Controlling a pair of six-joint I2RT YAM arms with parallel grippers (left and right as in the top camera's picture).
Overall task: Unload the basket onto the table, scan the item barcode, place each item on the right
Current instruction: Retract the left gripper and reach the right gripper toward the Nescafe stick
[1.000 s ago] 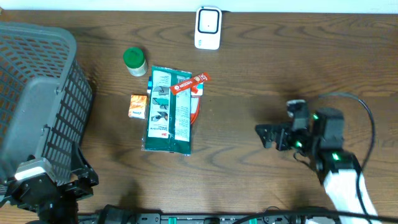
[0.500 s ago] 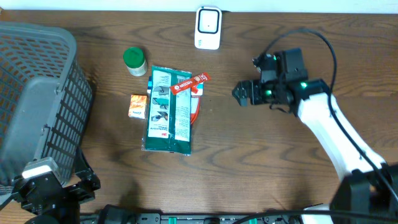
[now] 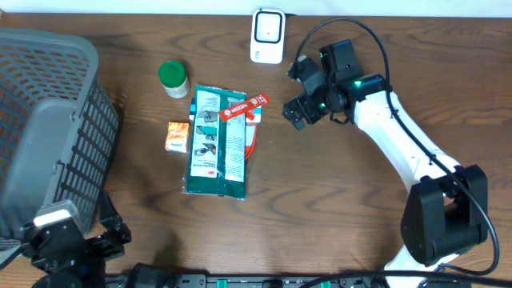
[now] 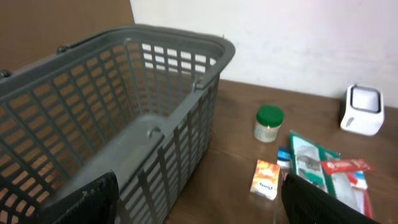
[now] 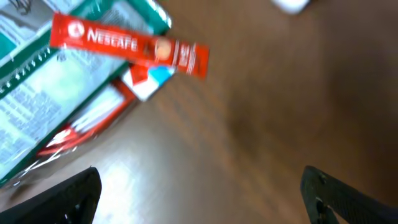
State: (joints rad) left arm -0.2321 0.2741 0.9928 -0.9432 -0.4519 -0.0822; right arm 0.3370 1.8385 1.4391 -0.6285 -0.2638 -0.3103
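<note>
The right gripper (image 3: pixel 293 94) is seen with its jaws spread wide and nothing between them, poised over bare wood. Just ahead of its fingertips lies the red Nescafe stick (image 5: pixel 130 45), taken here as the likely item to be scanned. It rests across the near corner of the green packet (image 3: pixel 218 142), with a small sachet (image 5: pixel 146 84) tucked under it. The white scanner (image 3: pixel 267 35) stands near, off to one side of the jaws and apart from the pile. The left gripper (image 4: pixel 205 208) is likewise spread and empty, far from the items, with the basket (image 4: pixel 155 93) close in front of it.

The stick is thin and lies flat, so little is offered for a pinch. The packet's film or the sachet could be caught with it and the pile dragged. If the barcode is covered by the fingers, it cannot be read. The wrist view is blurred, so alignment cannot be judged.
</note>
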